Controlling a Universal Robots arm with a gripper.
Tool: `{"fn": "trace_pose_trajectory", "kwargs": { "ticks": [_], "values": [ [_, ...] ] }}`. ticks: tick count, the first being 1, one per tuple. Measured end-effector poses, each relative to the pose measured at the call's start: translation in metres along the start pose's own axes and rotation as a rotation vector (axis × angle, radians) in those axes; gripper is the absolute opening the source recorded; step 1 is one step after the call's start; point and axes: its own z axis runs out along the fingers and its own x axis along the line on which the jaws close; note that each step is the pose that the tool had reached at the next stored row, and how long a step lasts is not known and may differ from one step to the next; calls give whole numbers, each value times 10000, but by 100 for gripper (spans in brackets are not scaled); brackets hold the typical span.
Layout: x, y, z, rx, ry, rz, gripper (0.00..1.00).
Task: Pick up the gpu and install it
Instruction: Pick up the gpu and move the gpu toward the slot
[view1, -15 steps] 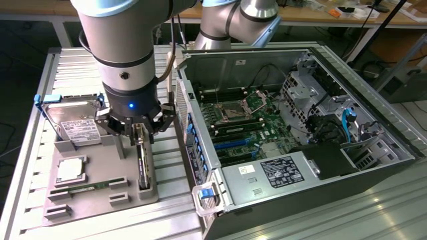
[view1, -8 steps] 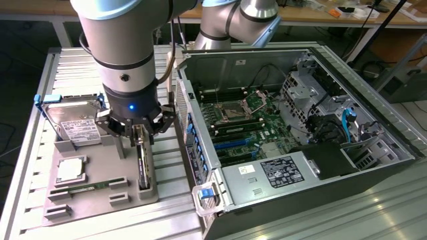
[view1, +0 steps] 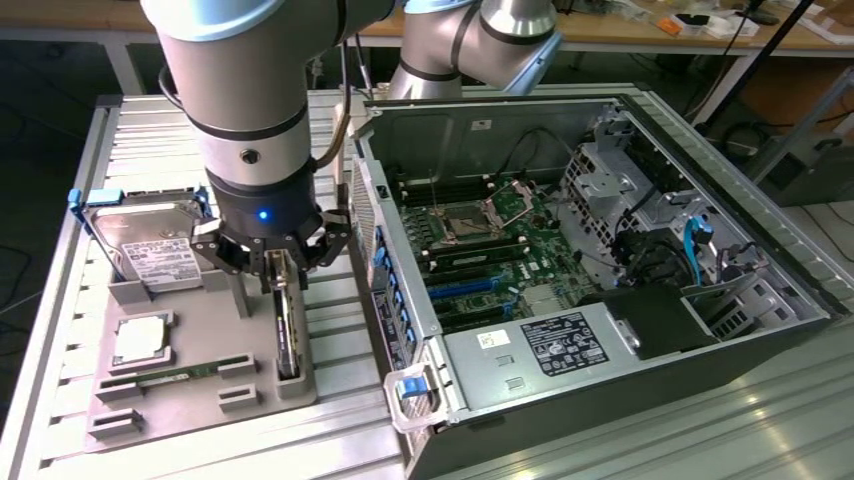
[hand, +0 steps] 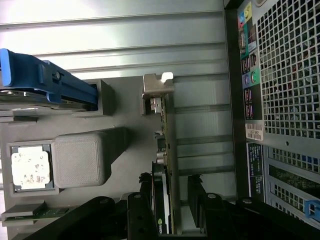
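Observation:
The gpu stands on its edge in a slot of the grey fixture tray, at the tray's side nearest the computer case. In the wrist view the gpu is a thin dark board with a pale metal end bracket. My gripper hangs straight over the card, open. Its gripper fingers stand one on each side of the board, with a small gap on both sides. The card rests in the tray, not lifted.
On the same tray lie a silver hard drive in a blue-handled caddy, a processor and a green memory stick. The open computer case with its motherboard lies to the exterior view's right, its rear panel close beside the card.

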Motion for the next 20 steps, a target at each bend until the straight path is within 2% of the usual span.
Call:
{"fn": "trace_pose_trajectory", "kwargs": {
  "ticks": [7,14,20],
  "values": [
    [6,-41,26,0,0,0,42],
    [24,-196,75,0,-1,0,42],
    [52,-229,114,-1,-1,1,42]
  ]
}}
